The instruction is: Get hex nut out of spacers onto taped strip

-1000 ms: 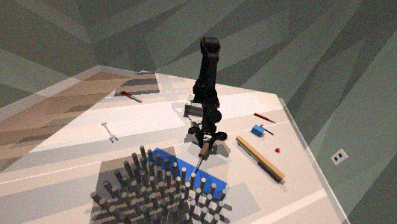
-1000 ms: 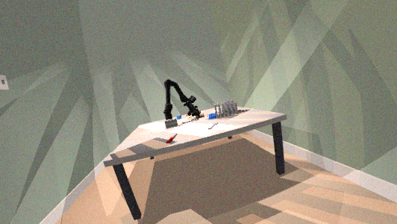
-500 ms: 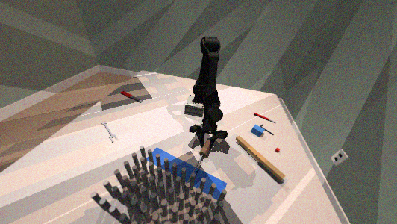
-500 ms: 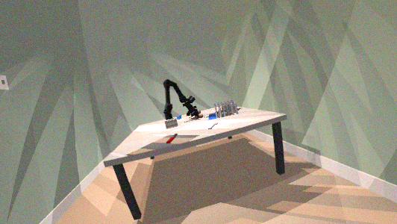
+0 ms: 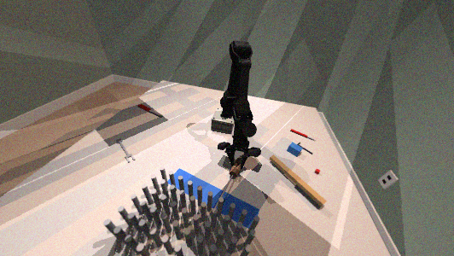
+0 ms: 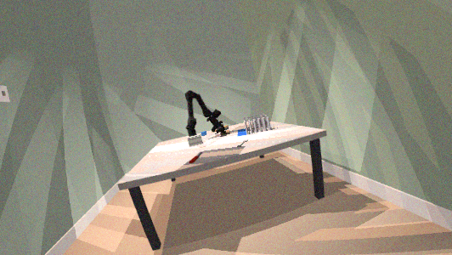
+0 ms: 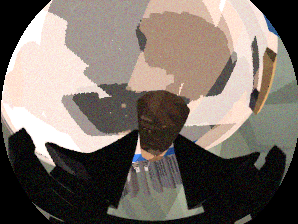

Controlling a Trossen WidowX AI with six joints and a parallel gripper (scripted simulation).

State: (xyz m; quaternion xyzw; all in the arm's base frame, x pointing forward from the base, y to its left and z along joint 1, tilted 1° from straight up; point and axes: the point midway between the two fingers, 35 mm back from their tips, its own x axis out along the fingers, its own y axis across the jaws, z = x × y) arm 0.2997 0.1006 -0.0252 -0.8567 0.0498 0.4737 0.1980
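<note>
My gripper [image 5: 237, 167] is shut on the brown wooden handle of a thin hook tool [image 5: 234, 171]. Its thin shaft [image 5: 226, 188] slants down over the blue taped strip [image 5: 218, 195] towards the near rows of grey standing spacers [image 5: 183, 218]. In the wrist view the brown handle [image 7: 160, 123] sits between my fingers, with the strip and spacers [image 7: 154, 175] beyond it. In the exterior view the arm [image 6: 204, 115] reaches towards the spacers [image 6: 257, 124]. The hex nut is hidden among the spacers.
A long wooden bar [image 5: 297, 180], a blue block [image 5: 293, 148], a small red cube [image 5: 317, 171] and a red-handled tool [image 5: 301, 134] lie to the right. A small wrench [image 5: 125, 151] and a red screwdriver [image 5: 148, 109] lie to the left. A grey box [image 5: 222, 125] stands by the arm's base.
</note>
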